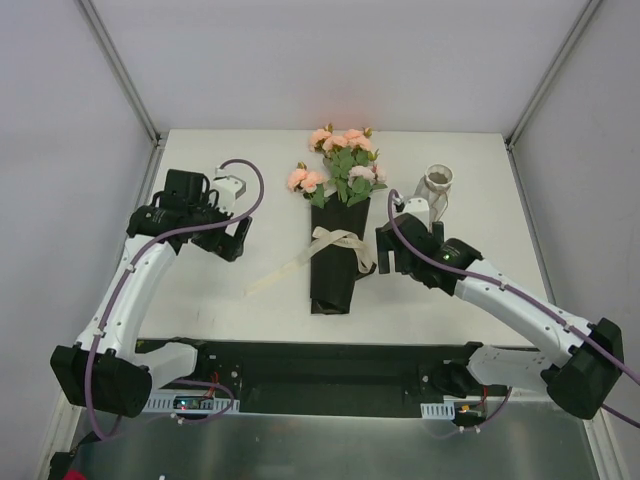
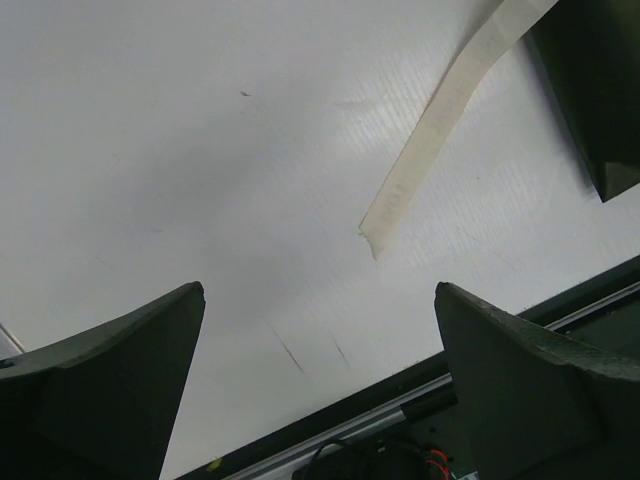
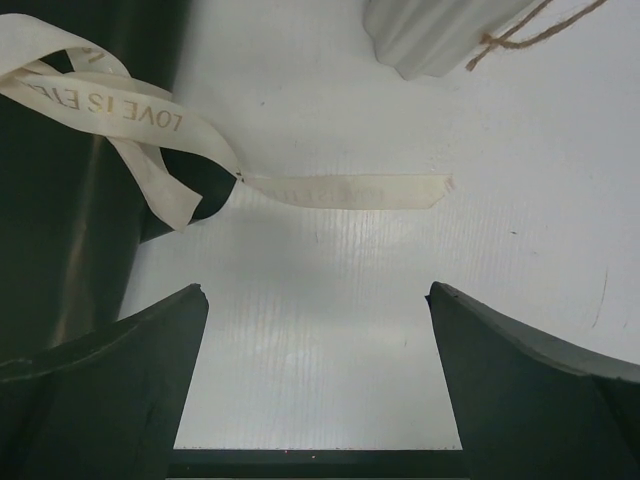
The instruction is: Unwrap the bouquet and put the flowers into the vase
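Plainly nearly everything was left to do: the bouquet [image 1: 333,255] lay on the table [image 1: 200,160], its black paper [image 1: 330,285] closed, the ribbon [image 1: 338,243] tied, the flowers [image 1: 340,160] inside. The vase [image 1: 437,182] stood empty nearby. The left gripper [image 2: 320,295] and the right gripper [image 3: 318,295] gaped wide, holding nothing

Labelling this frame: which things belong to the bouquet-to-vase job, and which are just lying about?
Job: bouquet, flowers, black paper, cream ribbon, vase.
Just there: table, black rail at its near edge.
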